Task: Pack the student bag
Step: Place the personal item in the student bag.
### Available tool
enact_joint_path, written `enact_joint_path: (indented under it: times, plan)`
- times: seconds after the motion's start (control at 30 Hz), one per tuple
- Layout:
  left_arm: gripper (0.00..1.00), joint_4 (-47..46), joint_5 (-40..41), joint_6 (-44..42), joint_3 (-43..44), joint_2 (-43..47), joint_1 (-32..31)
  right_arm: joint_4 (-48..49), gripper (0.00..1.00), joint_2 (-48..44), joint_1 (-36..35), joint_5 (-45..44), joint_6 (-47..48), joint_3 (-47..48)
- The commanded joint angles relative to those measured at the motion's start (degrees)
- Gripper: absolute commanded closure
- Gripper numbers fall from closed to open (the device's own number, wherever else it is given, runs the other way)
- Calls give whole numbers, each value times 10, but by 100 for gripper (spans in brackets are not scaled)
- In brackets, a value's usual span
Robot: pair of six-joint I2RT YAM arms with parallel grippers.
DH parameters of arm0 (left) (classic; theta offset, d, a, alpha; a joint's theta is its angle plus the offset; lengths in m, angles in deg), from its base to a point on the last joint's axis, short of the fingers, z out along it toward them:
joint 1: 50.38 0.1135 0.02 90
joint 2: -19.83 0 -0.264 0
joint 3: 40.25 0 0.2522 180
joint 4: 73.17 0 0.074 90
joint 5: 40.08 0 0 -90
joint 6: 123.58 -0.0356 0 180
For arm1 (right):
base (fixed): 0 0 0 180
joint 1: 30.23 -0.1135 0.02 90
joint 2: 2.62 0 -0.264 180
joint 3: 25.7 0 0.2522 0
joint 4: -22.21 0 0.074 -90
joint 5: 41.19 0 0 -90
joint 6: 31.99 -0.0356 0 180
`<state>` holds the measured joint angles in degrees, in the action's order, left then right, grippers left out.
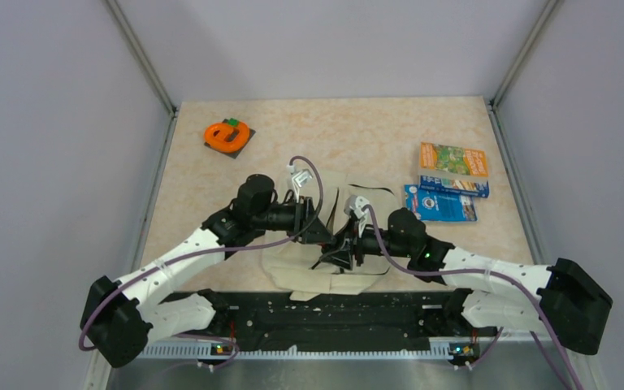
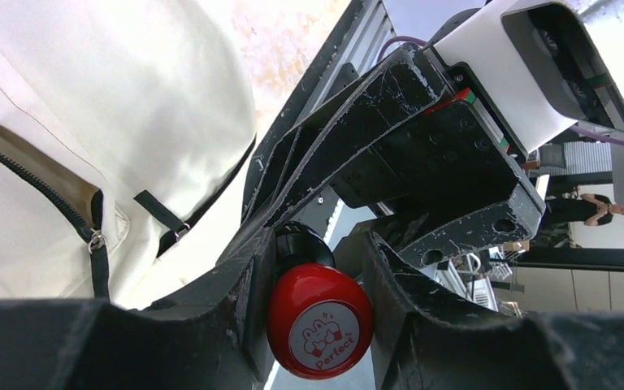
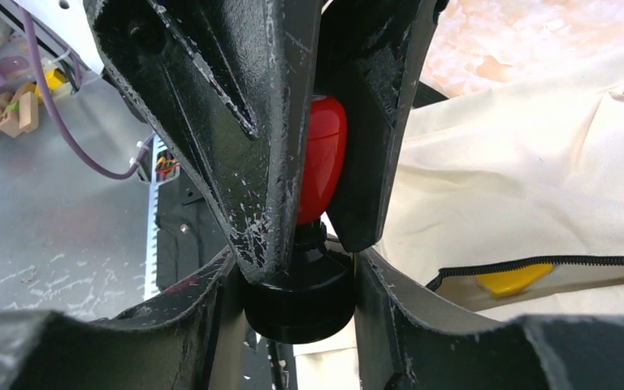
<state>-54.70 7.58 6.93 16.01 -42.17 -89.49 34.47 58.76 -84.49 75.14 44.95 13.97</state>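
Note:
The cream student bag (image 1: 309, 272) lies flat between the two arms, and it also shows in the wrist views (image 2: 89, 97) (image 3: 536, 138). Just above it hangs a stamp with a red knob (image 2: 318, 321) and a black base (image 3: 299, 301). My left gripper (image 2: 313, 268) is shut on the red knob. My right gripper (image 3: 296, 276) has its fingers against both sides of the black base. Seen from above, the two grippers (image 1: 325, 236) (image 1: 348, 244) meet tip to tip and hide the stamp. A zipped pocket of the bag stands open, with something yellow (image 3: 512, 279) inside.
An orange booklet (image 1: 453, 158) and a blue one (image 1: 440, 203) lie at the right of the table. An orange roll on a dark pad (image 1: 227, 134) sits at the back left. The black mounting rail (image 1: 317, 321) runs along the near edge.

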Motion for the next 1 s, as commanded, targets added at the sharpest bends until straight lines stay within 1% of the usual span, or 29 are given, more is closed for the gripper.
enact_joint_path:
  times: [0.0,0.03,0.07,0.1,0.13,0.2,0.23,0.3,0.43,0.5,0.6,0.73,0.77,0.83,0.97]
  plan:
    - [56,-3,34,-19,8,25,-6,19,98,-5,-5,-34,-8,9]
    - [46,13,60,-30,11,32,-7,12,100,-8,-5,-52,-16,9]
    - [27,28,84,-41,14,40,-7,-1,100,-12,-6,-72,-22,10]
    - [15,38,109,-50,17,50,-8,-16,100,-17,-5,-91,-28,12]
    - [10,52,146,-58,17,61,-9,-36,100,-22,-5,-116,-37,14]
    - [9,70,199,-74,15,87,-10,-81,100,-33,-4,-164,-49,15]
    - [8,78,243,-80,11,99,-10,-103,100,-37,-2,-185,-55,16]
    - [7,84,298,-90,-2,122,-11,-144,100,-47,7,-215,-70,12]
    - [7,101,388,-95,-23,130,-22,-210,100,-58,51,-228,-106,0]
    - [8,121,451,-91,-22,110,-42,-229,100,-60,82,-215,-124,-8]
    - [8,152,555,-81,-2,60,-100,-242,100,-64,113,-214,-140,-18]
    - [7,172,668,-71,37,-18,-180,-256,100,-67,122,-230,-154,-17]
    - [6,172,685,-67,45,-40,-198,-258,100,-65,123,-233,-156,-15]
    - [6,172,712,-64,60,-75,-212,-258,100,-62,123,-234,-159,-10]
    - [4,197,754,-50,92,-134,-224,-285,100,-59,123,-235,-161,-5]
